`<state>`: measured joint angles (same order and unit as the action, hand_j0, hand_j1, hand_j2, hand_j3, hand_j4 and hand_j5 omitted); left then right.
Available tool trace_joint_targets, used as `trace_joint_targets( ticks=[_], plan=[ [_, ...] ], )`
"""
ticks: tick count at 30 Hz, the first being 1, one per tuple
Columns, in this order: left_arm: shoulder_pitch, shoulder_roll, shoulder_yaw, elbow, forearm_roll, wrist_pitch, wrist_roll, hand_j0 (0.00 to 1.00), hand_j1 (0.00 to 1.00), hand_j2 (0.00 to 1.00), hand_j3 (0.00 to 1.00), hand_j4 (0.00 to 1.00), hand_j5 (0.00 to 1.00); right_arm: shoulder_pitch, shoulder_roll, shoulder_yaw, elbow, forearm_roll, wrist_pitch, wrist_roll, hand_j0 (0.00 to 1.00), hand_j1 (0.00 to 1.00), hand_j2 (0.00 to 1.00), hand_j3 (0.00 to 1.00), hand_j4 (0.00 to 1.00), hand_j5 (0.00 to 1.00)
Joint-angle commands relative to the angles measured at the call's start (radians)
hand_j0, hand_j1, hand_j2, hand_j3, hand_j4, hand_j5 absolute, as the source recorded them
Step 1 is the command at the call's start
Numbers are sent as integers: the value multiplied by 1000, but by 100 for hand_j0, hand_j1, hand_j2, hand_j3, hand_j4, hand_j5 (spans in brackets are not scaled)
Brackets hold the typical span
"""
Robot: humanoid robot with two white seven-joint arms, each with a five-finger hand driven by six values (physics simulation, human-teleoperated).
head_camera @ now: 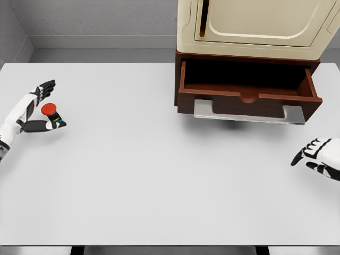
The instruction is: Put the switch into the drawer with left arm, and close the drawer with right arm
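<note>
My left hand (38, 109) at the counter's (138, 175) far left, fingers around the red-topped switch (51, 113), drawer (247, 90) pulled open, my right hand (319, 158) relaxed, empty.

Right robot hand (319, 158) cut by right edge; drawer (248, 93) interior shadowed.

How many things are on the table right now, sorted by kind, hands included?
Switch with red button, between the left hand's fingers: 1
Wooden drawer unit, drawer pulled open: 1
Cream appliance on top of the unit: 1
Robot hands, left hand and right hand: 2
Total: 5
</note>
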<state>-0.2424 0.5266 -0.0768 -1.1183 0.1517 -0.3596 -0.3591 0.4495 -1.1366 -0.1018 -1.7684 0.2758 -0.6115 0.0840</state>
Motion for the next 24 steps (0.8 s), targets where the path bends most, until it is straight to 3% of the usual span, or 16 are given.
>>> trace_joint_targets(
  ticks=[1,5,13,20,21,24],
  plan=[
    [0,-27,2,34,6,1,0,100,100,100,100,100,100,-5,31,7,0,8,1,-1,53,53,53,53,53,53],
    [-12,-28,2,83,35,1,0,100,100,100,100,100,100,-78,57,76,0,11,1,0,53,53,53,53,53,53],
    [-14,-27,22,106,40,-1,0,100,100,100,100,100,100,-91,61,80,0,20,1,-1,52,52,52,52,52,52],
    [-8,-27,18,103,29,-12,0,86,86,86,86,86,86,-92,60,80,0,20,1,-1,52,52,52,52,52,52],
    [-5,-27,18,101,29,-13,0,79,79,79,79,79,79,-97,58,80,0,20,1,-1,52,52,52,52,52,52],
    [-2,-27,17,103,28,-13,0,79,79,79,79,79,79,-98,54,80,0,20,1,-1,52,52,52,52,52,52]
  ],
)
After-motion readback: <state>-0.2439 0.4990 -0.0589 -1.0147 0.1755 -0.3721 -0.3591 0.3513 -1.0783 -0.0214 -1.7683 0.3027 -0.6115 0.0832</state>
